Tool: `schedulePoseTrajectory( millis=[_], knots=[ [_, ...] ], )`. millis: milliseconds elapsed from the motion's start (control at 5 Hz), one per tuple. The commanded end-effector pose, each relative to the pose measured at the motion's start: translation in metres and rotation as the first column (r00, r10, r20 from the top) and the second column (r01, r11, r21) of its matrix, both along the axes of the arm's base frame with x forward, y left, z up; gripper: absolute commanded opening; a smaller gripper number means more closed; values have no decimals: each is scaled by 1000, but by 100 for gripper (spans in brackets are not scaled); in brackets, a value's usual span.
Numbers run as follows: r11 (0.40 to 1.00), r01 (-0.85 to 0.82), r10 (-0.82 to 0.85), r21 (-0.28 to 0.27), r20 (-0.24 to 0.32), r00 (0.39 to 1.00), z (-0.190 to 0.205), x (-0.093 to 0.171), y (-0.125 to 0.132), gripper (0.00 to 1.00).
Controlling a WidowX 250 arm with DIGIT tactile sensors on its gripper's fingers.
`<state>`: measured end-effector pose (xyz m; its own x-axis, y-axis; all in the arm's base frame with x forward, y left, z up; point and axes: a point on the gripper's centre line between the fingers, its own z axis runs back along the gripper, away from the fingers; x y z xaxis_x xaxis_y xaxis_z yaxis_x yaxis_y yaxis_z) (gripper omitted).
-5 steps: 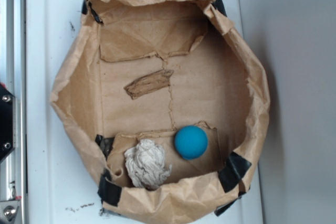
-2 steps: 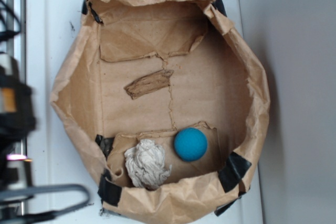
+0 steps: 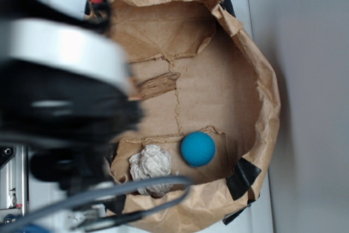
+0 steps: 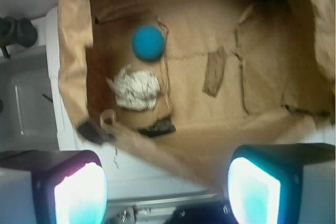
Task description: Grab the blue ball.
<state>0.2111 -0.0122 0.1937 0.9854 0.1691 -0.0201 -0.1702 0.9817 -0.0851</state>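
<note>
The blue ball (image 3: pixel 198 149) lies free on the floor of the paper bag (image 3: pixel 262 80), just beside the paper wad (image 3: pixel 150 165). The gripper (image 4: pixel 167 192) is spread wide and empty, apparently high above the bag's rim on approach. The exterior view shows the blurred arm (image 3: pixel 60 91); the wrist view shows both fingers (image 4: pixel 79 192) apart.

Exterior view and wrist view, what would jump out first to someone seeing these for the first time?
The blue ball, vivid against the brown paper bag, lying on its floor beside a crumpled paper wad. In the exterior view, the blurred robot arm fills the left side; in the wrist view, the gripper stands open outside the bag.
</note>
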Motion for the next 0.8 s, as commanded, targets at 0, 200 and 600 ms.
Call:
schedulePoseTrajectory(
  millis=[0, 200, 600],
  knots=[
    [1000, -5, 5, 0, 57, 998, 7, 27, 12, 100],
    [1000, -5, 5, 0, 57, 998, 7, 27, 12, 100],
    [999, 36, -40, 33, 103, 994, -35, 9, 37, 100]
  ],
)
